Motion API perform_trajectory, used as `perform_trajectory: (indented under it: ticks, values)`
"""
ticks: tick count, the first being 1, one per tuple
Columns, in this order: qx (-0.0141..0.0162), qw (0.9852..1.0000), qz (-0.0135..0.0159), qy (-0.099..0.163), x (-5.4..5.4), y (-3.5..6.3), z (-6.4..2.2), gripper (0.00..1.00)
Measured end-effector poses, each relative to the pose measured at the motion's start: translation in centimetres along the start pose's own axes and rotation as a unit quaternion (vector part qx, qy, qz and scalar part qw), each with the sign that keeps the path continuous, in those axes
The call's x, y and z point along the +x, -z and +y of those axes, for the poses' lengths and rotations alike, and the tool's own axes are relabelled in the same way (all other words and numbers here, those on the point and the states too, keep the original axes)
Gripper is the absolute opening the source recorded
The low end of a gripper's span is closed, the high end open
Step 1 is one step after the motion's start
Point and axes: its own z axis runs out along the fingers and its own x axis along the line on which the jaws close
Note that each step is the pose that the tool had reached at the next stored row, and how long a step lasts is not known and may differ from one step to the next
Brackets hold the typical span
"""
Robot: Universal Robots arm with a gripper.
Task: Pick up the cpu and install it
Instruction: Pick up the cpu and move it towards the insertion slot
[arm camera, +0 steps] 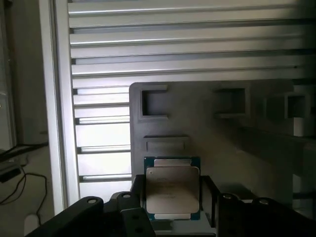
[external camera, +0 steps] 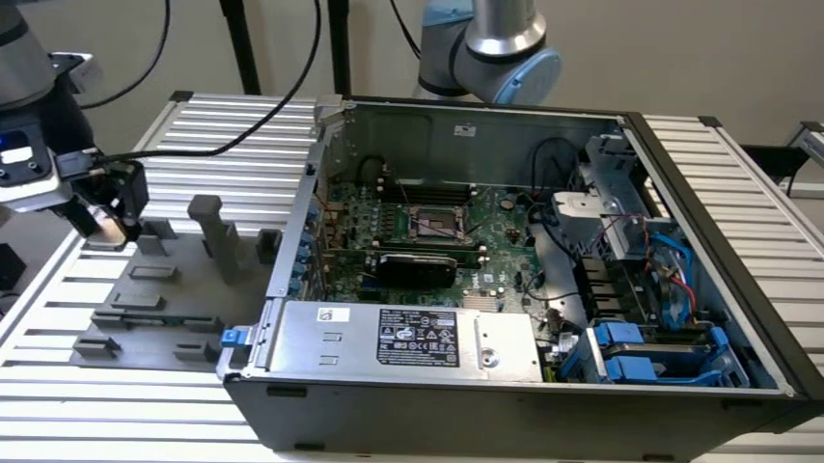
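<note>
Ribbed aluminium slats form the table [external camera: 727, 183], which stands before a plain pale wall [external camera: 721, 48]. Black cables [external camera: 277, 106] hang above the slats. An open computer case [external camera: 515, 410] occupies the centre and the exterior view's right. Its motherboard lies exposed, with the dark metal-framed socket [external camera: 438, 227] near the middle of the board. A grey fixture tray [external camera: 168, 323] with raised blocks and recessed pockets [arm camera: 153, 103] lies on the table at the exterior view's left, just beside the case. The arm [external camera: 496, 48] rises behind the case.

The tool [external camera: 108, 228] is at the exterior view's far left, over the far corner of the fixture tray and well apart from the socket. In the wrist view the cpu [arm camera: 172, 190] sits between the black fingers [arm camera: 137, 191], one finger against each of two opposite edges. The tool is closed on the cpu. The chip is held clear of the tray beneath it.

The cpu is presented flat to the wrist camera, pale silver-grey metal top facing it, with a thin green board margin showing round the lid. The part is square, so no long axis is evident. Its edges run parallel with the edges of the tray's pockets behind it. Faint printing crosses the lid but cannot be read.

Beyond the table's edge, the wrist view shows floor with loose cables lying on it.
</note>
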Motion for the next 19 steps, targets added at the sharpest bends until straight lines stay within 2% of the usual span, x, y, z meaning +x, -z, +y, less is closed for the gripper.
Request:
perform_trajectory:
  ticks: [4,7,13,19]
  values:
    - [0.0,1.0,0.0,0.0,-0.4,1.83,0.31,0.55]
    - [-0.0001,1.0,-0.0001,0.0,-1.2,3.15,0.55,0.55]
    - [0.0,1.0,0.0,0.0,-3.5,5.39,0.95,0.55]
    - [0.0,1.0,0.0,0.0,-6.3,6.58,1.24,0.55]
